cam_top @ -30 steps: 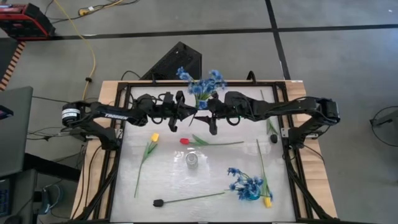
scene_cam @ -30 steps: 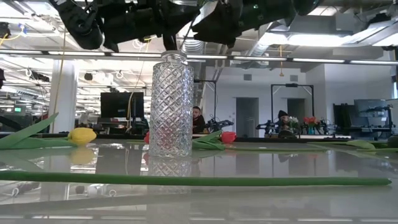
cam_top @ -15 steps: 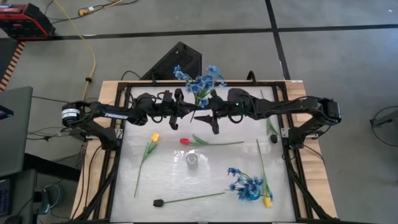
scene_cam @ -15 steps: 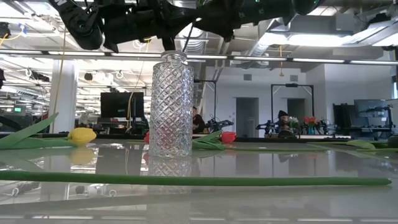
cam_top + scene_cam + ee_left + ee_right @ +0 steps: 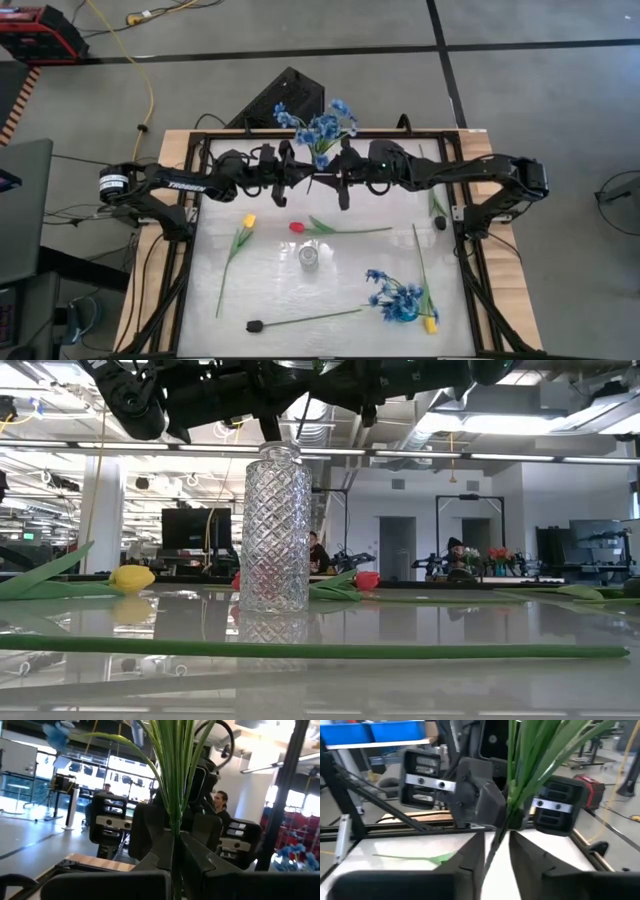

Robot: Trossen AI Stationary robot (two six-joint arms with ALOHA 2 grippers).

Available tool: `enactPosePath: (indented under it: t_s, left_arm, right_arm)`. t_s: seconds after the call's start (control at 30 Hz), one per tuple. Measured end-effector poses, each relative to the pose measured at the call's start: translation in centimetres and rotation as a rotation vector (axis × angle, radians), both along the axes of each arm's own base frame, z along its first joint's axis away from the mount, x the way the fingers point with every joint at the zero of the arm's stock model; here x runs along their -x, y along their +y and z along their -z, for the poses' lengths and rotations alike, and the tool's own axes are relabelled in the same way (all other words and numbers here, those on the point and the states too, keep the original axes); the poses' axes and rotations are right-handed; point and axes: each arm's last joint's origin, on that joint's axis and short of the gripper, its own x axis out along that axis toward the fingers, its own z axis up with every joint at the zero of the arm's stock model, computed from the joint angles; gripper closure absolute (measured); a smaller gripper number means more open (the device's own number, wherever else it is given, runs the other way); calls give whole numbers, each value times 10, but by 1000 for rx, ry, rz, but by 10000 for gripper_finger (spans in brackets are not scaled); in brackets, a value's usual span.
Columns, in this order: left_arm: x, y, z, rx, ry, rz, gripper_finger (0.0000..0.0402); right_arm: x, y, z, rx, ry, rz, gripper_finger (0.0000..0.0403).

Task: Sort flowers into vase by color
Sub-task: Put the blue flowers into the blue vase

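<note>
Blue flowers (image 5: 318, 124) hang behind the glass vase (image 5: 309, 257), pinched tight in our left gripper (image 5: 300, 184) while our right gripper (image 5: 334, 186) closes on the stems too; next we think one lets go.

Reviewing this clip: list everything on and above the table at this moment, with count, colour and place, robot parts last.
Vase: one, clear cut glass, upright, mid-table, no flowers in it.
Red tulip: one, lying just behind the vase.
Yellow tulips: two; one lying left of the vase, one at the front right corner.
Black-headed stem: one, lying along the front edge.
Blue spray on table: one, front right.
Held blue spray: one, raised over the back edge, between both grippers.
Leafy stem: one, green, right edge; head unclear.
Left gripper: shut on the held spray's stems.
Right gripper: fingers either side of the same stems; grip unclear.
</note>
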Motion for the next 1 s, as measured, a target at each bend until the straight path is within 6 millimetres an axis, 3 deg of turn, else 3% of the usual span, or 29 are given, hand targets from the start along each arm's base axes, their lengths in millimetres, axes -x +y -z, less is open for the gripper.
enactPosePath:
  t_s: [0.23, 0.4, 0.63, 1.0]
  left_arm:
    - [0, 1, 0, 34, -5, -21, 376]
    - [0, 4, 2, 36, 27, -10, 348]
    - [8, 12, -2, 22, 59, 40, 312]
    - [19, 28, 22, 191, 394, -13, 330]
  right_arm:
    - [1, -2, 1, -9, 6, 7, 387]
    - [2, -2, 1, -36, 30, 8, 386]
    - [20, 1, -11, -42, 79, 10, 386]
    - [69, 8, -14, -218, 356, 110, 383]
